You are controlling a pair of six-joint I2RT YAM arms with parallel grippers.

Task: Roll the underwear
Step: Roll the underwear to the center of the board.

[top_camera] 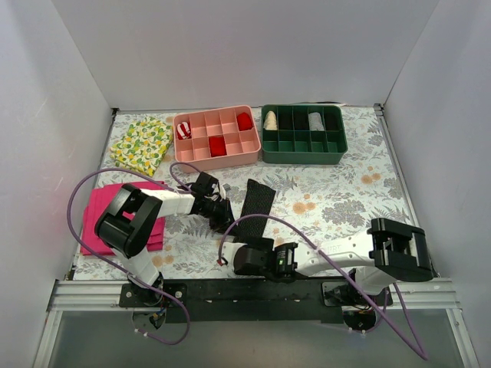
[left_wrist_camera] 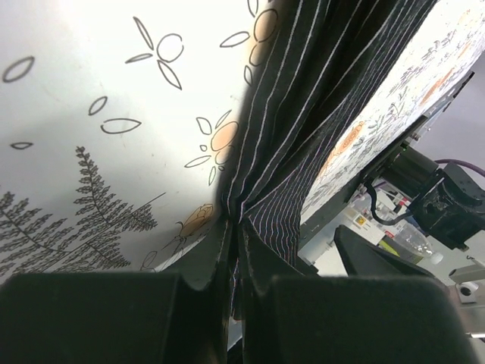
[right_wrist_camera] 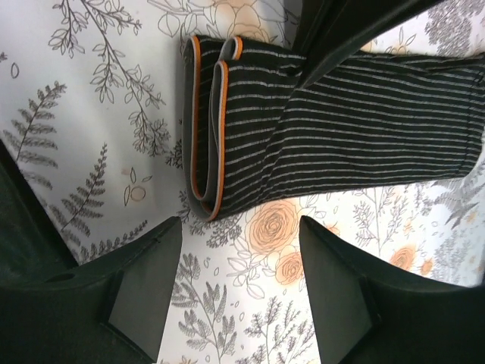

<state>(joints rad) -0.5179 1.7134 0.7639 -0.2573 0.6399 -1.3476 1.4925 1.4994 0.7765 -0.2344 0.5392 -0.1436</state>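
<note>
The underwear (top_camera: pixel 255 205) is a black, thin-striped strip lying flat on the floral table, its near end folded over. In the right wrist view the underwear (right_wrist_camera: pixel 356 121) shows a grey waistband with orange trim (right_wrist_camera: pixel 206 129) at that folded end. My left gripper (top_camera: pixel 224 220) sits at the strip's near left edge. The left wrist view shows the left gripper (left_wrist_camera: pixel 236 231) shut on a bunched pinch of the striped fabric (left_wrist_camera: pixel 303 129). My right gripper (top_camera: pixel 253 247) hovers just short of the folded end. It is the right gripper (right_wrist_camera: pixel 241 284) that stands open over bare table, holding nothing.
A pink divider tray (top_camera: pixel 217 138) and a green divider tray (top_camera: pixel 303 135), both holding rolled items, stand at the back. A lemon-print cloth (top_camera: pixel 140 143) lies at the back left and a folded magenta cloth (top_camera: pixel 111 218) at the left. White walls enclose the table.
</note>
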